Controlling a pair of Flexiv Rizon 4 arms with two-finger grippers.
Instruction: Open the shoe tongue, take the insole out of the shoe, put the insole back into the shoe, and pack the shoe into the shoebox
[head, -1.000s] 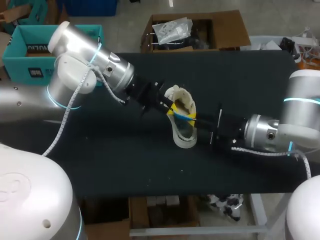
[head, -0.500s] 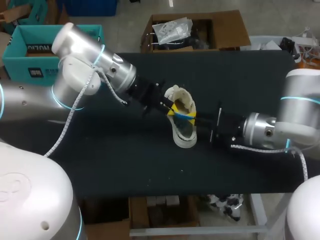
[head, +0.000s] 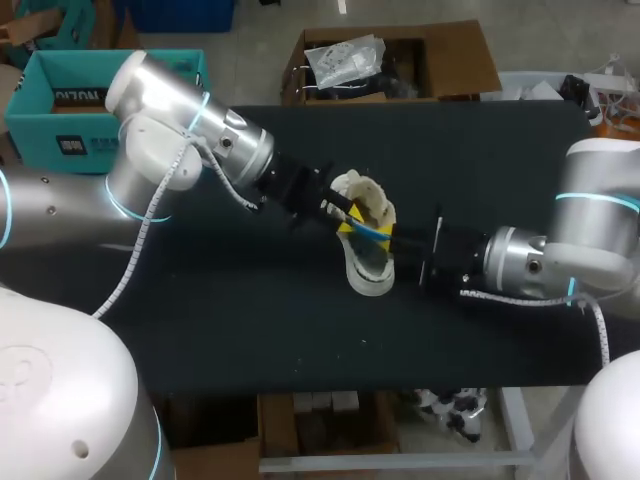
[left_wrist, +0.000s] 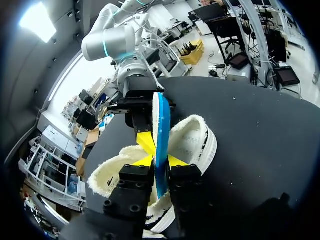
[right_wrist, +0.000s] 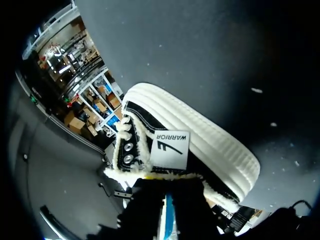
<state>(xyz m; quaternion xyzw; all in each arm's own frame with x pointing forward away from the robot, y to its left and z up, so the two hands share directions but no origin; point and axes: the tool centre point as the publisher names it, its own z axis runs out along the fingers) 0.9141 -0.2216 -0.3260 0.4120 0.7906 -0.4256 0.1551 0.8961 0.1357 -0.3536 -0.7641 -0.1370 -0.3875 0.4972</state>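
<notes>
**Holding the insole (left_wrist: 161, 125) on edge over the shoe (left_wrist: 195, 142) with both arms**

The blue insole is carried edgewise just above the shoe's opening and is gripped at both ends. The left gripper (left_wrist: 159, 161) is clamped on the near end, with a yellow tip pressed against each face of the insole. The right gripper (head: 398, 243) appears to be closed on the far end. In its own wrist view a thin blue strip is seen pinched between its dark fingers.

The shoe rests on the dark worktop (head: 250, 320) near the middle, between the two arms, directly under the insole. Its cream, fleecy lining is spread wide, so the tongue is judged to be already opened. The white sole and black upper are seen from the right wrist.

The step in hand is judged to lie between removal and return: the insole is out of the shoe bed but is kept over the opening. Which of the two is meant cannot be settled from this moment alone.

For the return, the insole would have to be turned flat. Its toe end would then be led into the opening, and one grip released so that the rest can be pressed down. Care is called for so that the loose collar is not folded under. Packing is not yet begun.
</notes>
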